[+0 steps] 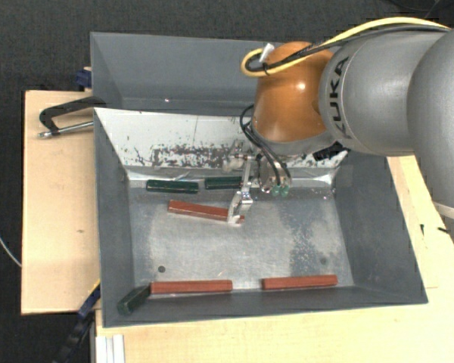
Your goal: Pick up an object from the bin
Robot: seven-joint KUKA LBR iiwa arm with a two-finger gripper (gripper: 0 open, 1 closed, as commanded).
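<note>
The grey arm comes in over the far right corner of the bin, its thick last links lying nearly level above the rim. At its wrist an orange cover (a yellow cable loops over its top) hangs above the bin's back wall. Below it the gripper points down, its tip low near the middle of the bin's floor.

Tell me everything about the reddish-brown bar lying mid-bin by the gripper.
The reddish-brown flat bar is long, thin and matte, perhaps plastic or wood. It lies flat on the floor of the grey metal bin, slightly slanted in the camera view. The gripper meets its right end; a grip cannot be confirmed.
</note>
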